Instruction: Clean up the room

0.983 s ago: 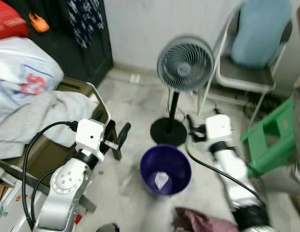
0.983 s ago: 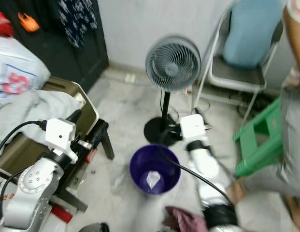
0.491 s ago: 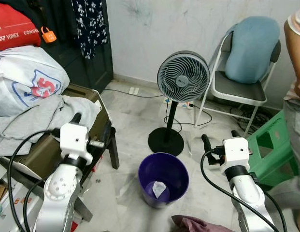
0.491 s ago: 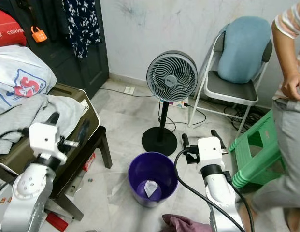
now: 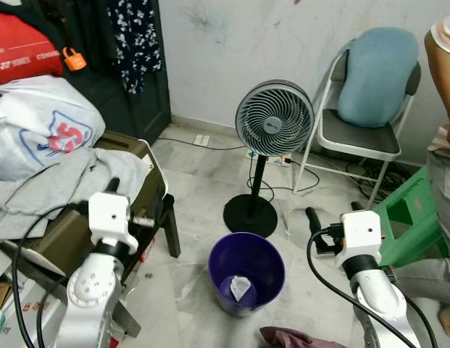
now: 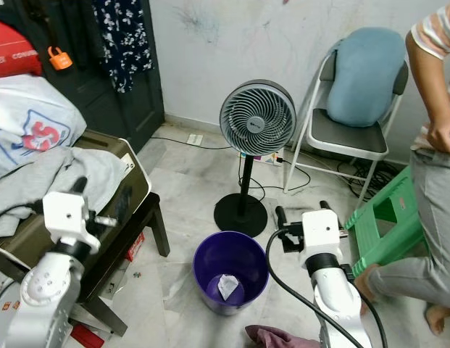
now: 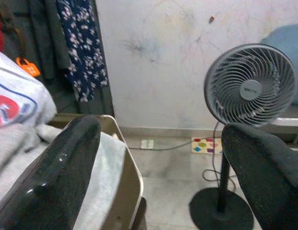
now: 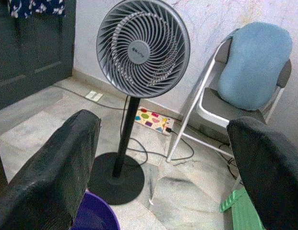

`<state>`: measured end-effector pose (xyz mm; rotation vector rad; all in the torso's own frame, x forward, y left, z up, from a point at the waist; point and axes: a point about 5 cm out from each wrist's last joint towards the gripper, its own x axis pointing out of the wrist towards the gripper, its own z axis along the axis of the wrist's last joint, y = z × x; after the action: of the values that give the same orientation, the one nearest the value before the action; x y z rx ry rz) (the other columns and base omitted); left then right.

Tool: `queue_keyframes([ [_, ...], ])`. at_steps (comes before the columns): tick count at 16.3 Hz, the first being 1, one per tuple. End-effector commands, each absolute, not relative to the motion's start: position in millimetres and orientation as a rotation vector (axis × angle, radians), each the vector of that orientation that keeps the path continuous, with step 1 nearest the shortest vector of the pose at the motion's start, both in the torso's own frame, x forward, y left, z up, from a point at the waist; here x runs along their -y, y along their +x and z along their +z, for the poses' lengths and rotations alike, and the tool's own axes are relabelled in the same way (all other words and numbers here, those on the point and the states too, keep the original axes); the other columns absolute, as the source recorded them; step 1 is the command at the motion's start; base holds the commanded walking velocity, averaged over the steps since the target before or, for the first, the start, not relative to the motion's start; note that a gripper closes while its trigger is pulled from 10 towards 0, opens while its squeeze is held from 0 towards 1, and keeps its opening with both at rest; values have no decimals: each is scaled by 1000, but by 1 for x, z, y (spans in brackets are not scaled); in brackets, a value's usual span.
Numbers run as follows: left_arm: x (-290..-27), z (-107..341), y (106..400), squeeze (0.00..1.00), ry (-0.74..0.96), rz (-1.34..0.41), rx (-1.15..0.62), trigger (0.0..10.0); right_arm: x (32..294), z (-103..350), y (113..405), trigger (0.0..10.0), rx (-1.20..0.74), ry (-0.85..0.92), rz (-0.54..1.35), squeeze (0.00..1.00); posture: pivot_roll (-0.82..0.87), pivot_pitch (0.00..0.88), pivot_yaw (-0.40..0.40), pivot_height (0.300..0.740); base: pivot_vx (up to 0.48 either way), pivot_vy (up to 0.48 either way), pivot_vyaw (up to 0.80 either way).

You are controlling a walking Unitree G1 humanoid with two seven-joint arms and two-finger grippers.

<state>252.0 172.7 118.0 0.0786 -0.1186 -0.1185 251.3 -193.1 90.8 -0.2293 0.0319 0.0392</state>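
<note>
Head-camera views are centred on one round purple plastic bin [image 5: 246, 270] standing on the pale marble floor [image 5: 203, 181], with one crumpled white scrap of paper [image 5: 240, 288] lying at its bottom. The bin is placed between the two raised arms, lower than both. The left hand [image 7: 158, 177] is held up beside the low brown tabletop [image 5: 148, 156], to the bin's left and apart from it; its two black fingers [image 7: 57, 172] are spread wide and nothing is held between them. The right hand [image 8: 163, 177] is raised to the bin's right, near but not touching it; its two fingers [image 8: 57, 167] are likewise spread wide and empty, and one grey pedestal fan [image 8: 141, 48] with a round black base is seen between them.

One crumpled maroon cloth [image 5: 297, 338] is seen on the floor just in front of the bin, at the picture's lower edge, below the right arm. On the tabletop are piled one grey garment [image 5: 58, 181] and one white plastic bag with a red and blue print [image 5: 43, 130]. Behind the fan stands one metal folding chair [image 5: 362, 138] carrying one blue cushion [image 5: 377, 72]. One green plastic stool [image 5: 413, 217] is set to the right of the right arm, and a person in grey trousers [image 6: 420, 217] stands beside it. One dark flowered garment [image 5: 134, 36] hangs on the dark door.
</note>
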Motion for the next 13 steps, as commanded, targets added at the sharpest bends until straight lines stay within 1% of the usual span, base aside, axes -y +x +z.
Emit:
queue_keyframes([
  [1, -167, 122, 253, 0, 72, -143, 129, 10000, 187, 100, 259, 10000, -2, -257, 60, 0, -78, 0, -3, 740, 0, 0, 0],
  [3, -164, 125, 254, 0, 60, -147, 133, 10000, 182, 107, 264, 10000, 11, -261, 51, 0, -89, 0, 8, 740, 0, 0, 800],
  [6, -159, 120, 243, 0, 38, -180, 98, 10000, 174, 114, 265, 10000, 16, -191, 11, 0, -93, 0, 15, 740, 0, 0, 800],
  [8, -156, 123, 239, 0, 12, -224, 92, 10000, 175, 111, 256, 10000, -3, -179, 6, 0, -101, 0, 14, 740, 0, 0, 800],
  [13, -154, 127, 246, 0, 31, -206, 99, 10000, 177, 114, 252, 10000, -19, -189, 25, 0, -122, 11, 5, 740, 0, 0, 800],
])
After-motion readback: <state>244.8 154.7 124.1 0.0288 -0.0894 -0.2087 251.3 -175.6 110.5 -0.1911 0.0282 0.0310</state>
